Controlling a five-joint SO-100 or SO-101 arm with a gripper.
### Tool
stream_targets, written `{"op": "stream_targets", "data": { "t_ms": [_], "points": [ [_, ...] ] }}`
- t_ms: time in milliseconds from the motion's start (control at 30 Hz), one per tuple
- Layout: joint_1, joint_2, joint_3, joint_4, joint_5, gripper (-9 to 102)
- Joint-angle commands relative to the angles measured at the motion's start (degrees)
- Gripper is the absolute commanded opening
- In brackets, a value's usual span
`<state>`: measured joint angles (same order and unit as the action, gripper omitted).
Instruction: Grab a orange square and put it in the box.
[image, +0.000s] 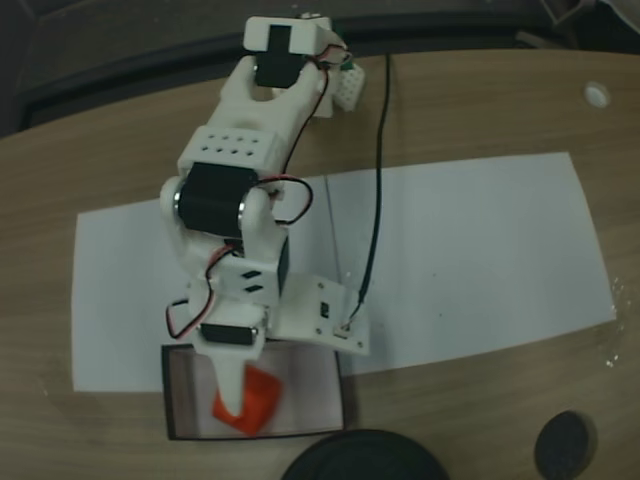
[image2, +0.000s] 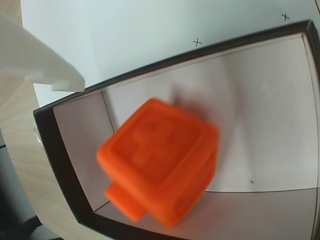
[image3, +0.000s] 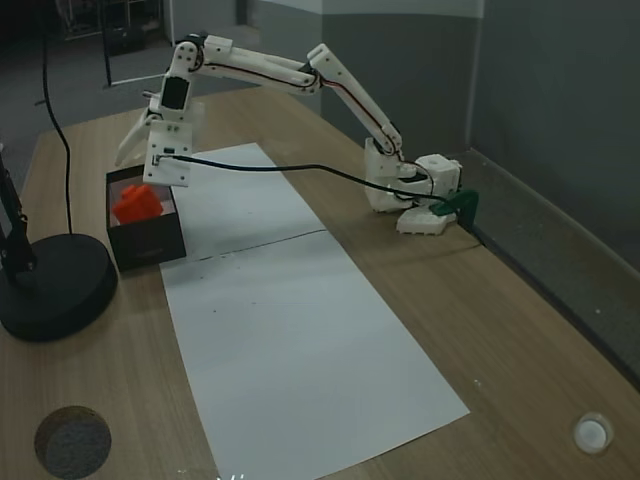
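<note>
The white gripper (image: 232, 392) hangs over the box (image: 335, 400), its fingers spread apart and holding nothing, one pointed finger (image: 229, 385) reaching down past the box's rim in a fixed view and another finger (image2: 37, 62) showing at the upper left of the wrist view. The orange square (image2: 160, 167) is still dropping into the box (image2: 55, 150), not yet settled on its whitish floor, just beside that lowered finger and free of it as far as I can tell. It is tilted, one corner dipping toward the box's near wall in the wrist view, and being nearly cubic it has no clear long axis. From the side, the orange square (image3: 136, 203) shows above the box's (image3: 150, 243) black wall, under the arm's wrist. The box stands against the end of a white paper sheet (image3: 300, 340) on the wooden table (image3: 520, 330), beside a round black base (image3: 55, 285).
</note>
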<state>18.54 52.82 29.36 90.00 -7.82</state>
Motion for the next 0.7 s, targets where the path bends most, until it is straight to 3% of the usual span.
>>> {"op": "stream_targets", "data": {
  "t_ms": [0, 100, 167, 233, 300, 500, 667],
  "points": [
    [-0.09, 2.11, -5.45, 0.97, 0.53, 38],
    [-0.09, 2.29, -8.88, 4.92, 0.62, 35],
    [-0.18, 3.6, -12.83, 9.14, 0.88, 26],
    [-0.09, 6.94, -14.59, 9.4, 3.16, 12],
    [-0.44, 12.3, -13.36, 9.4, 3.69, 6],
    [-4.66, 34.19, 5.01, 9.4, 4.22, 6],
    [-15.12, 54.84, 25.22, 8.7, 3.78, 6]
  ]
}}
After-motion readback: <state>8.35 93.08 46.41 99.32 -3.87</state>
